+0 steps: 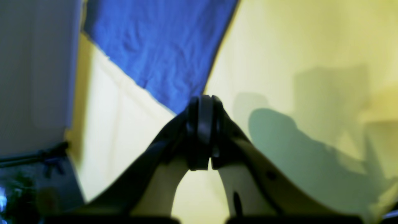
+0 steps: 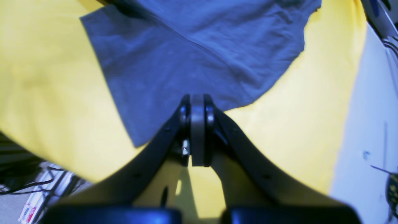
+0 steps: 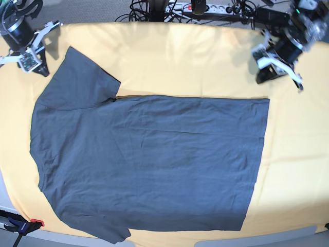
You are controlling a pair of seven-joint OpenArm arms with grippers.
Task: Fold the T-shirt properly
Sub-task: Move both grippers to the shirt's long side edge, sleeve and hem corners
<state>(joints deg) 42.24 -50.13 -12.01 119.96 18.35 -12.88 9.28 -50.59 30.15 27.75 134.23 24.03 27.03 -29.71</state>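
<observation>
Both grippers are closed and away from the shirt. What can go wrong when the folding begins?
1. The T-shirt lies directly on the yellow cloth, so the right gripper or left gripper might pinch both layers together.
2. The bottom sleeve reaches the table's front edge and may slip off when the shirt is pulled.

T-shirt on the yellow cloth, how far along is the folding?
Done: the T-shirt lies spread flat on the yellow cloth, with one sleeve laid out; no fold shows. In hand: nothing; the left claw and right claw are shut, empty, off the shirt near its far corners. Left: every fold.
</observation>
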